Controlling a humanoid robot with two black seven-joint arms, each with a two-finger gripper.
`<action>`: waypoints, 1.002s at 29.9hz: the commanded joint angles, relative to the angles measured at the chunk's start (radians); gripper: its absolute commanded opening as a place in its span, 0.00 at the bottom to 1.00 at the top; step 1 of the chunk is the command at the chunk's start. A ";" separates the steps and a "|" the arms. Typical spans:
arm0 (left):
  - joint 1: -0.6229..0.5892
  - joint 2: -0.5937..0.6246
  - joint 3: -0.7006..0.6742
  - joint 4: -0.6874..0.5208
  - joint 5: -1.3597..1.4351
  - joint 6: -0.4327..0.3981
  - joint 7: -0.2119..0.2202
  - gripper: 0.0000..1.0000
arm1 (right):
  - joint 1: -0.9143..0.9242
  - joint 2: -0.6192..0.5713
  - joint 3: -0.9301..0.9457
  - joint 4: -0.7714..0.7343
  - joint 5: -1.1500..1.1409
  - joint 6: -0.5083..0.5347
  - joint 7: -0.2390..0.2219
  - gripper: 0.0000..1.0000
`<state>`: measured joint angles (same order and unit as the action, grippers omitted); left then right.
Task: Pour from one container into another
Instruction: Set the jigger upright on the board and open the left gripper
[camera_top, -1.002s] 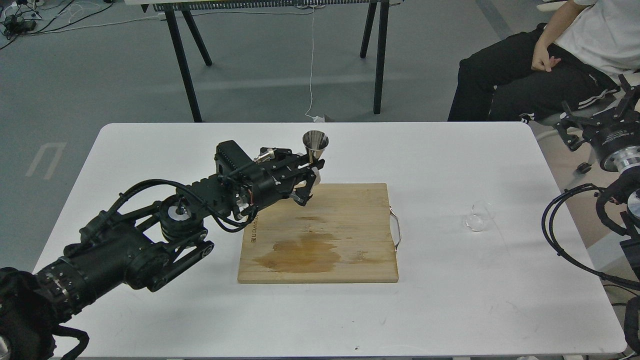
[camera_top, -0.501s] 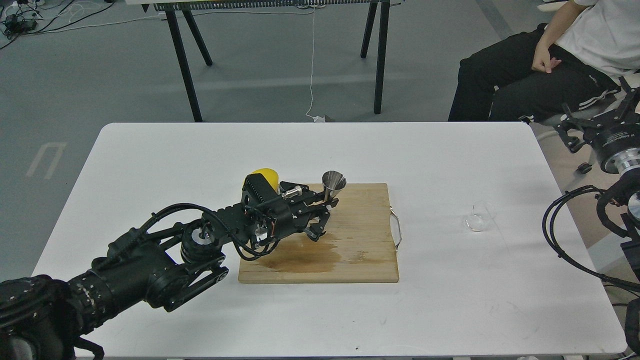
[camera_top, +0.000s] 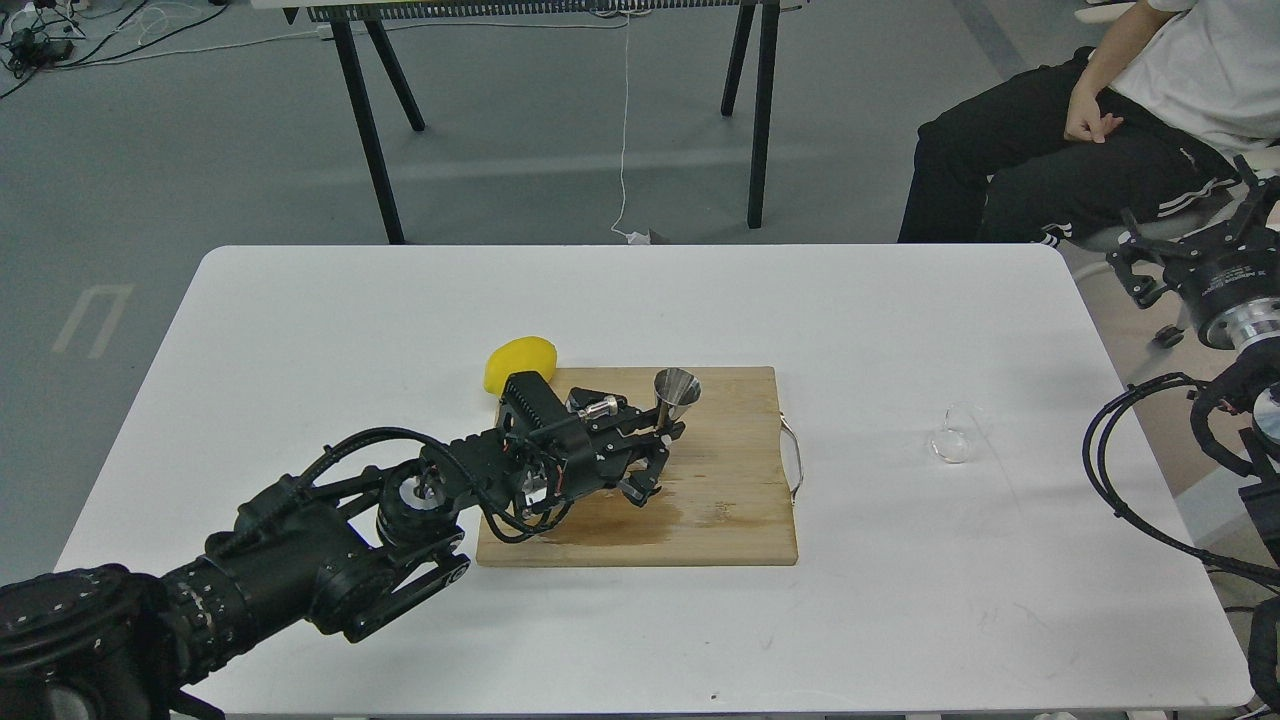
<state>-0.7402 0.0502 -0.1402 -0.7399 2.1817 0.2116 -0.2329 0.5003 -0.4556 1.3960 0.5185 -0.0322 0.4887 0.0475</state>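
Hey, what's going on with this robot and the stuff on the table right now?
The robot's left pincer is shut on the steel jigger, holding it upright by its waist over the wooden cutting board, which has a damp stain. The clear glass cup sits untouched on the white table, right of the board. A lemon lies behind the arm. The right pincer is off past the table's right edge, holding nothing. No pouring is happening yet.

Our left arm (camera_top: 330, 520) lies across the table's (camera_top: 300, 300) front-left part, its gripper (camera_top: 660, 452) and the jigger (camera_top: 675, 395) over the cutting board (camera_top: 720, 500). A lemon (camera_top: 518, 362) sits beside the board's far-left corner. Near the right edge stands the glass cup (camera_top: 955, 435), seemingly with open table around it.
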 joint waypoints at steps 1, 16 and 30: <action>0.001 -0.001 -0.004 0.001 0.000 0.003 0.001 0.24 | 0.000 0.000 0.000 0.000 0.000 0.000 0.000 0.99; 0.004 0.002 -0.015 -0.004 0.000 0.029 0.001 0.54 | 0.001 0.000 -0.003 0.000 0.000 0.000 0.000 0.99; 0.027 0.091 -0.013 -0.022 0.000 0.123 -0.009 0.84 | 0.001 -0.002 -0.003 -0.002 0.000 0.000 0.000 0.99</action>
<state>-0.7159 0.0907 -0.1521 -0.7507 2.1816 0.3274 -0.2336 0.5012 -0.4557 1.3928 0.5184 -0.0322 0.4887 0.0475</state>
